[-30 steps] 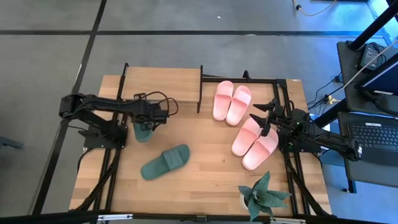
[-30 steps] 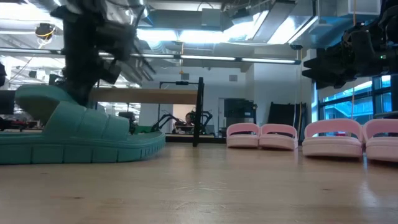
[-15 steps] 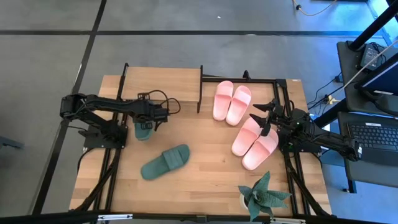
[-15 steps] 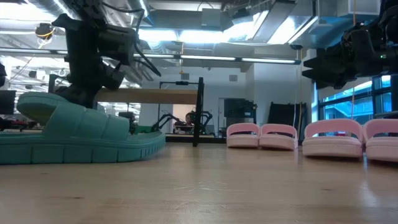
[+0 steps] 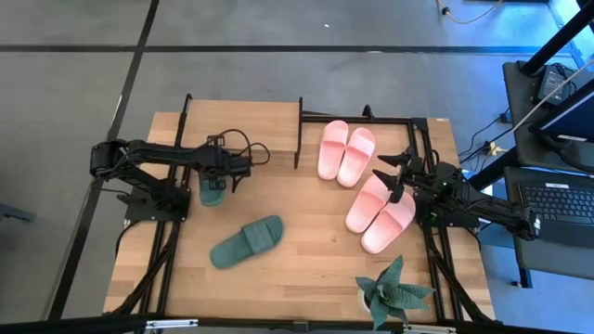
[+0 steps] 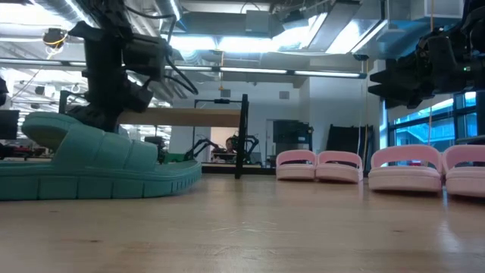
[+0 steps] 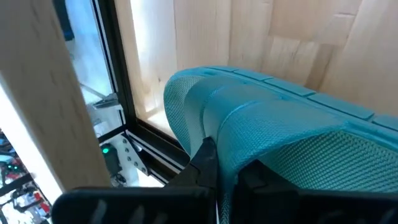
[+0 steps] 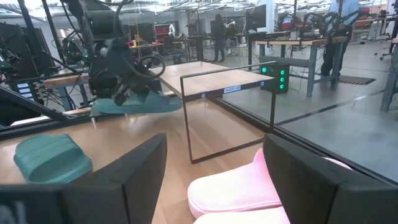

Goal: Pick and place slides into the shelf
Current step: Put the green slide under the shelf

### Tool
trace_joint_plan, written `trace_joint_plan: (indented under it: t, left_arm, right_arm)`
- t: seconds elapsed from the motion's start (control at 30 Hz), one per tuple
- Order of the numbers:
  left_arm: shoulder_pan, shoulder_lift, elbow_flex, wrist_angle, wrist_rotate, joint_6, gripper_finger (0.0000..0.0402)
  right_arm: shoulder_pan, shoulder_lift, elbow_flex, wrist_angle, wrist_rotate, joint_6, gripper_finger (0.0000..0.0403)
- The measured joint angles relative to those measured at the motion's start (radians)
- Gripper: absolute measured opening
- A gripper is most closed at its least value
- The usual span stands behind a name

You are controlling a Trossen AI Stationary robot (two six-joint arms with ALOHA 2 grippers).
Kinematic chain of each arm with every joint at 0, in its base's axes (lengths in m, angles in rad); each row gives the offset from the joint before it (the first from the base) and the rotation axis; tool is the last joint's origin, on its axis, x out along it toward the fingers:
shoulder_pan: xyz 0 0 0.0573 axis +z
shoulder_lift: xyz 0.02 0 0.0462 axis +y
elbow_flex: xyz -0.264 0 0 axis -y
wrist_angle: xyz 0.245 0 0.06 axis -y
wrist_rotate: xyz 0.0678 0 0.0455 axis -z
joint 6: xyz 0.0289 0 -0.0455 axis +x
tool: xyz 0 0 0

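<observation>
Barely begun: left gripper (image 5: 221, 178) clamped on one dark green slide (image 5: 213, 189) at shelf (image 5: 243, 128) front edge, right gripper (image 5: 397, 179) spread empty above near pink pair (image 5: 380, 211); nothing shelved.

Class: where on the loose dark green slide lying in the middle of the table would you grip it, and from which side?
Grip the green slide by its raised strap, coming straight down from above. It lies flat, sole down, with open table all around, and the arched strap gives the fingers an edge to close on.
</observation>
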Motion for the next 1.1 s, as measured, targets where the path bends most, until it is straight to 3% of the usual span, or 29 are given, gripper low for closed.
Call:
trace_joint_plan:
  t: [0.4,0.63,1.1]
  left_arm:
    - [0.037,-0.001,-0.102,0.107,0.006,0.16,0.0002]
    - [0.051,-0.001,-0.162,0.127,-0.083,0.125,0.0003]
    - [0.045,0.001,-0.166,0.167,-0.088,0.081,0.0033]
  right_arm:
    - [0.0,0.0,0.0,0.0,0.0,0.004,0.0268]
    - [0.0,0.0,0.0,0.0,0.0,0.004,0.0268]
    - [0.0,0.0,0.0,0.0,0.0,0.009,0.0268]
